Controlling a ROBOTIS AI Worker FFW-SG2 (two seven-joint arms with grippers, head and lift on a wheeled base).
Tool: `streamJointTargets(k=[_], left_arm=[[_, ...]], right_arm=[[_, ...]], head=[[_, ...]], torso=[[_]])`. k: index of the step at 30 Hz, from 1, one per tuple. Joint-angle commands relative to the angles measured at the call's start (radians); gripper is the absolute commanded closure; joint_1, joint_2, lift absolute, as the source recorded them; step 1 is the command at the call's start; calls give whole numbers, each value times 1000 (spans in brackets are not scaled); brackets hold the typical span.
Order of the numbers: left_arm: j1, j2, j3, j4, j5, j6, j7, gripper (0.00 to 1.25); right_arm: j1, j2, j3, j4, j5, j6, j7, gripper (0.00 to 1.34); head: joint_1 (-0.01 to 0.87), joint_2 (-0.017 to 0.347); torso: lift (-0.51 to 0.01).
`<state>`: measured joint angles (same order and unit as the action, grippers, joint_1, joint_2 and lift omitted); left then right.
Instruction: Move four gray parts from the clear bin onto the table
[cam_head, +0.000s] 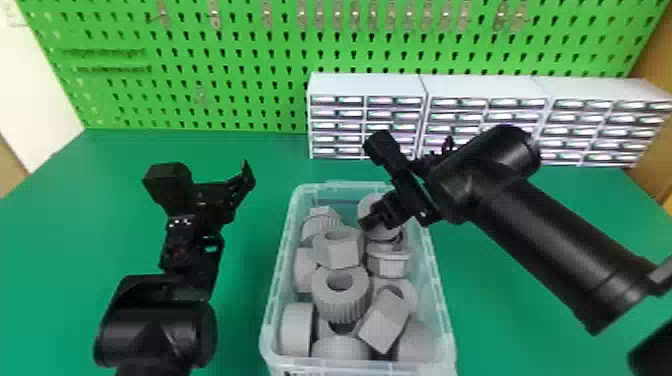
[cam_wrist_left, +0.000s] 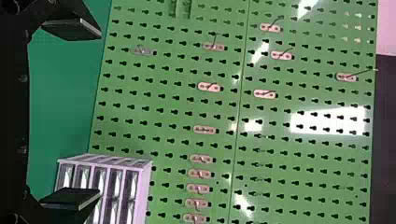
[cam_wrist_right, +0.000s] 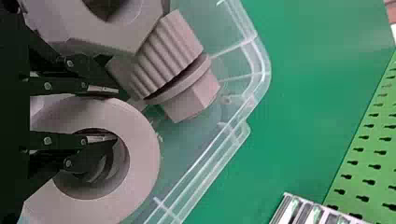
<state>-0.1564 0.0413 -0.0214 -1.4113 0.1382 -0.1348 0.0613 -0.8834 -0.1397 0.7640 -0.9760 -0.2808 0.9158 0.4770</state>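
Gray ring (cam_wrist_right: 142, 158) sits in the clear bin (cam_head: 276, 282), its wall pinched between the right fingers (cam_wrist_right: 103, 88); this off-centre hold could let it swing and catch the rim on lifting. The left fingers (cam_wrist_left: 74, 29) stand open.

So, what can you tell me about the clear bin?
The clear bin is see-through, apparently plastic, and longer than wide, with rounded corners and ribs along its rim. It stands upright, open-topped, on the green table. Gray parts are heaped inside, some seemingly against its walls. The right gripper is down at the parts near its far end.
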Motion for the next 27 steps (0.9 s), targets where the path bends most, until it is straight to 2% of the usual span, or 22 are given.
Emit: streamJointTargets(k=[1, 13, 21, 27], left_arm=[[1, 0, 0, 0, 1, 0, 0, 98], [11, 5, 1, 0, 5, 0, 0, 98], [20, 8, 3, -2, 5, 0, 0, 98], [24, 11, 5, -2, 6, 0, 0, 98]], right_arm=[[0, 0, 6, -27, -11, 6, 0, 1072], [3, -6, -55, -161, 34, 100, 0, 1072], [18, -14, -144, -285, 84, 204, 2, 1072], [31, -20, -226, -337, 103, 293, 2, 1072]], head=[[693, 72], [693, 72], [693, 72], [693, 72]], torso=[[-52], [-52], [-52], [-52]])
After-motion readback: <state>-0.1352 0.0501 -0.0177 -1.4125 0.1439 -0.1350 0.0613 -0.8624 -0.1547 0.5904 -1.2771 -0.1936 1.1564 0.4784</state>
